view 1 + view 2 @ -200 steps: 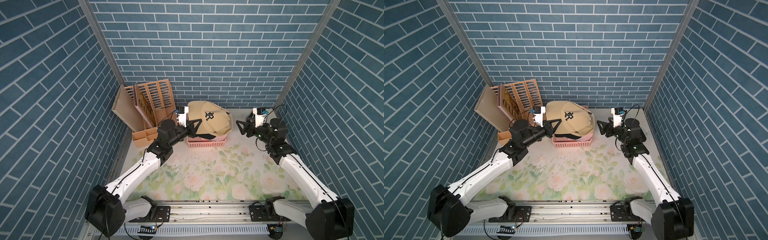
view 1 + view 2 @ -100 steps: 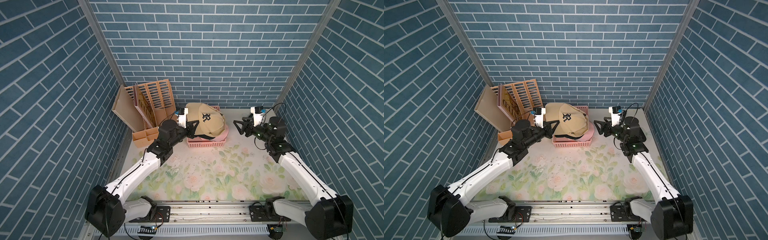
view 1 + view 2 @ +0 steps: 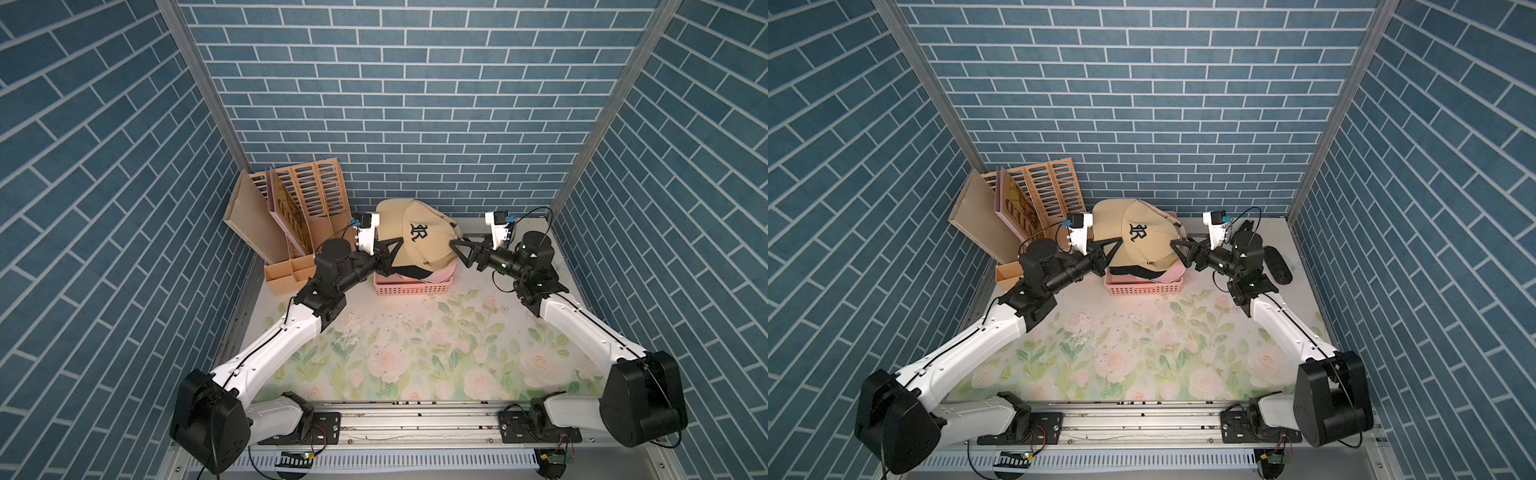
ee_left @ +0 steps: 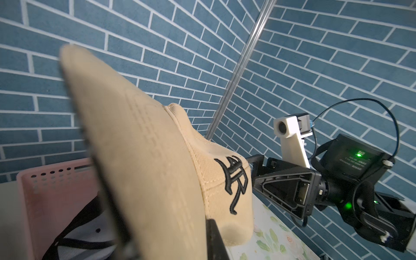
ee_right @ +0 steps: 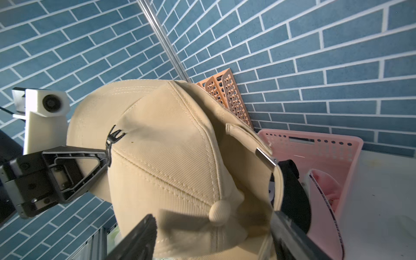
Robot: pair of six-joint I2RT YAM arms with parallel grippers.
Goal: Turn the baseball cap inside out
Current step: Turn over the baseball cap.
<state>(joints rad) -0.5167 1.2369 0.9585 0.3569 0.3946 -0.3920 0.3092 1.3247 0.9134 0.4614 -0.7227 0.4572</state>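
The left gripper (image 3: 395, 248) is clamped shut on the brim of the tan baseball cap (image 3: 417, 232), holding it lifted just above the pink basket (image 3: 411, 287) near the back wall. The right gripper (image 3: 458, 252) faces it from the opposite side, jaws spread wide to either side of the crown's rear; whether they touch the fabric cannot be told. Both arms stretch forward from the near rail, wrists turned inward toward each other
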